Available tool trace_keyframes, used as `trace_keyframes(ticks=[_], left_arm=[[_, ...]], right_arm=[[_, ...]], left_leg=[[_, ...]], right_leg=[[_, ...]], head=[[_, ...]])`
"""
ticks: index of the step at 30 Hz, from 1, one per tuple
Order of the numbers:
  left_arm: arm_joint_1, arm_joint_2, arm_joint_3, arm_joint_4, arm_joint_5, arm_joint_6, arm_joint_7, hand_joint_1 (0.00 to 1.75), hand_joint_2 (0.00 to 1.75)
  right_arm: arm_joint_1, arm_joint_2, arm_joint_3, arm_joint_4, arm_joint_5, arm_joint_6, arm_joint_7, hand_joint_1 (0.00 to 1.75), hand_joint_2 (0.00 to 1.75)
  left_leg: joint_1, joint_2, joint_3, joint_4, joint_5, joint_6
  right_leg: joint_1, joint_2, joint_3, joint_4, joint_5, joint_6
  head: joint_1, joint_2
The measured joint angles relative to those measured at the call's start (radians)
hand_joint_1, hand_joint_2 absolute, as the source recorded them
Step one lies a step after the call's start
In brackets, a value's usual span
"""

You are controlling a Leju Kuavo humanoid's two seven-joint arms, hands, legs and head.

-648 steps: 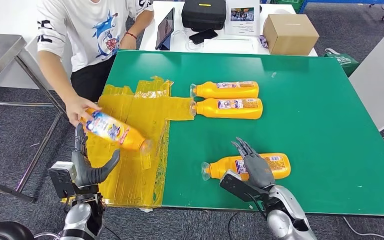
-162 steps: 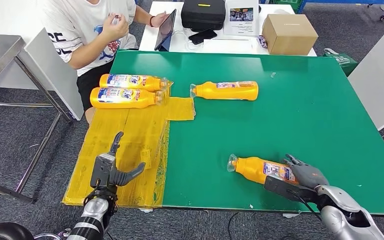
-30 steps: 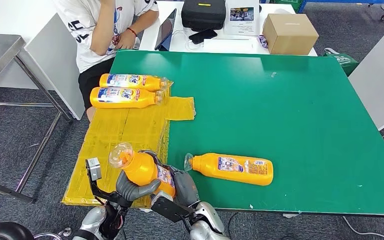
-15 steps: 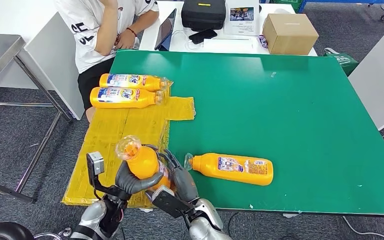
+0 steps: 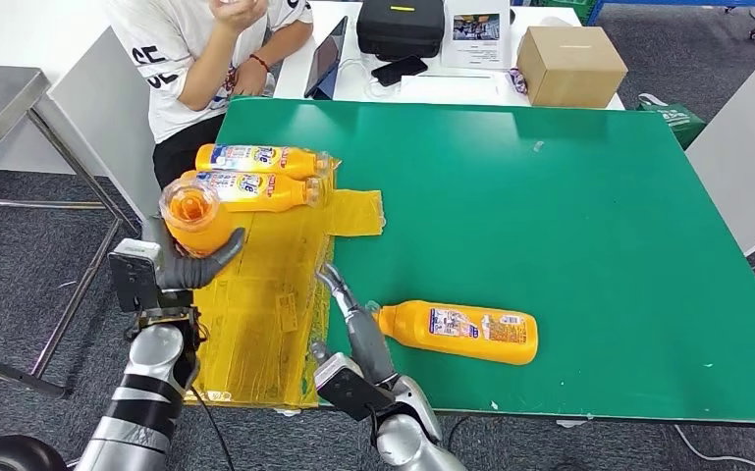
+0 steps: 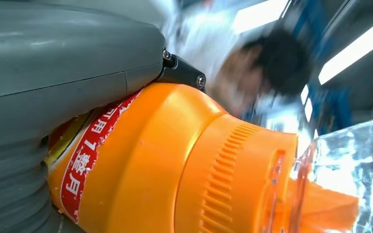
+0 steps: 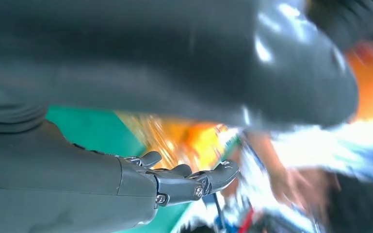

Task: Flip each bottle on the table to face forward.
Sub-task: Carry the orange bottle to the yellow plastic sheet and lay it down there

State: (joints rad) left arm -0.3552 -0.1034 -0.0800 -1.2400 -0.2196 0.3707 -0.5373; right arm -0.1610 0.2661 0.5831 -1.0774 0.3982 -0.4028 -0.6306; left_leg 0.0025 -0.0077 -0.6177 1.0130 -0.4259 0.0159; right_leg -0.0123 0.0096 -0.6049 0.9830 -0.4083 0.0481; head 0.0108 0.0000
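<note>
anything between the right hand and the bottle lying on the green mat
Nothing: in the head view the right hand stands right beside the cap of the bottle, with no object between them.

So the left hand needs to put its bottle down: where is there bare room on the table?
The yellow sheet lies bare below the two bottles at its far end, and the green mat is bare across its far and right parts. It is tighter near the lying bottle and the right hand. The left hand holds the held bottle.

Both arms are silver, segmented and ringed. The left hand (image 5: 188, 263) has a thick grey thumb and a black wrist-mounted box. The right hand (image 5: 353, 319) has dark grey fingers (image 7: 194, 179) with small silver screws.
</note>
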Motion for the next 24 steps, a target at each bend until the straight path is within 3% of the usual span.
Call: trace_keyframes(ticks=[4, 9, 12, 16, 20, 24], left_arm=[[-0.057, 0.004, 0.026, 0.061, -0.18, 0.146, -0.019, 1.75, 1.75], [-0.122, 0.024, 0.011, 0.217, -0.454, 0.206, 0.051, 1.75, 1.75], [-0.151, 0.035, -0.004, 0.302, -0.513, 0.23, 0.06, 1.75, 1.75], [-0.18, 0.049, -0.019, 0.385, -0.567, 0.234, 0.085, 1.75, 1.75], [-0.22, 0.083, -0.079, 0.498, -0.794, 0.198, 0.152, 1.75, 1.75], [-0.25, 0.125, -0.166, 0.616, -0.944, 0.128, 0.163, 1.75, 1.75]], right_arm=[[0.025, -0.001, -0.012, -0.121, -0.076, -0.083, -0.027, 0.0, 0.0], [0.045, -0.007, -0.046, -0.272, -0.132, -0.156, -0.054, 0.0, 0.0], [0.051, -0.013, -0.062, -0.331, -0.138, -0.168, -0.055, 0.0, 0.0], [0.057, -0.019, -0.073, -0.373, -0.145, -0.175, -0.056, 0.0, 0.0], [0.059, -0.027, -0.082, -0.4, -0.16, -0.166, -0.053, 0.0, 0.0], [0.061, -0.037, -0.092, -0.409, -0.179, -0.133, -0.051, 0.0, 0.0]], left_leg=[[0.0, 0.0, 0.0, 0.0, 0.0, 0.0], [0.0, 0.001, 0.0, 0.0, 0.0, 0.0], [0.0, 0.002, 0.0, 0.0, 0.0, 0.0], [0.0, 0.001, 0.0, 0.0, 0.0, 0.0], [0.0, 0.002, -0.001, 0.0, 0.0, 0.0], [0.0, 0.003, -0.001, 0.0, 0.0, 0.0]], right_leg=[[0.0, 0.0, 0.0, 0.0, 0.0, 0.0], [0.0, 0.0, 0.0, 0.0, 0.0, 0.0], [0.0, 0.001, -0.001, 0.0, 0.0, 0.0], [0.0, 0.0, -0.001, 0.0, 0.0, 0.0], [0.0, 0.001, -0.002, 0.0, 0.0, 0.0], [0.0, 0.001, -0.002, 0.0, 0.0, 0.0]], head=[[0.0, 0.0], [0.0, 0.0], [0.0, 0.0], [0.0, 0.0], [0.0, 0.0], [0.0, 0.0]])
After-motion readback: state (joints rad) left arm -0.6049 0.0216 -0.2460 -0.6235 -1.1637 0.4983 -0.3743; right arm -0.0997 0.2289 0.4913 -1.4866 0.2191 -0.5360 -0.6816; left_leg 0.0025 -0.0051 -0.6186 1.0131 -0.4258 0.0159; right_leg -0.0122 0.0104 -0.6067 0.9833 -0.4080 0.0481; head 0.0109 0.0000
